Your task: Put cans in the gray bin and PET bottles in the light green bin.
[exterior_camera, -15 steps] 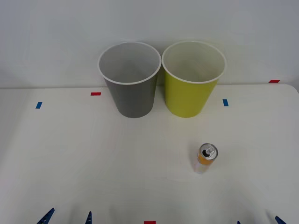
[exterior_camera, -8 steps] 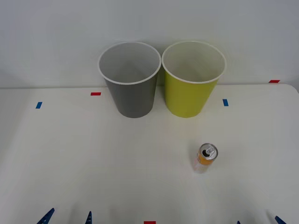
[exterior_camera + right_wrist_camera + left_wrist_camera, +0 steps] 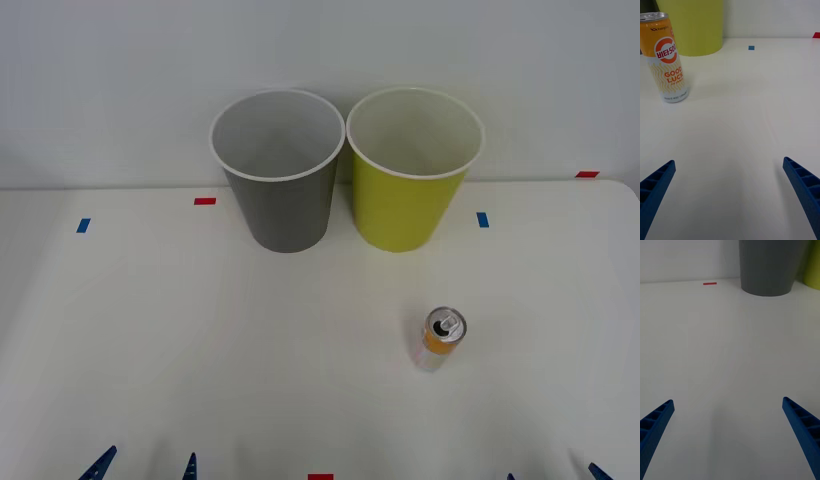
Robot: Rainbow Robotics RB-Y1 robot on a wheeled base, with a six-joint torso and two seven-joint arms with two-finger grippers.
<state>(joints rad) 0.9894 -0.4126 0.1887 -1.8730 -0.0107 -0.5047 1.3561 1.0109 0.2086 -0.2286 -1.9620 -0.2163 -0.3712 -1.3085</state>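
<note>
- The can [image 3: 441,339] stands upright on the white table [image 3: 200,340], well in front of the two bins and closer to the robot's right side, so it probably falls to the right arm to fetch it.
- The gray bin [image 3: 280,170] and the light green bin [image 3: 412,168] stand side by side at the far edge of the table, rims almost touching, mouths open upward (both look empty from above).
- The right gripper [image 3: 730,195] sits low at the near edge, fingers spread wide and holding nothing; the can is ahead of it and off to one side, with the light green bin behind it.
- The left gripper [image 3: 728,435] is parked likewise at the near left, fingers spread and empty, facing the gray bin.
- The can is a slim metal cylinder, orange and white with a shiny silver top whose pull-tab mouth is open; smooth walls should suit the ribbed blue fingers.
- The bins are tapered round tubs, matte outside with white rims and pale insides.
</note>
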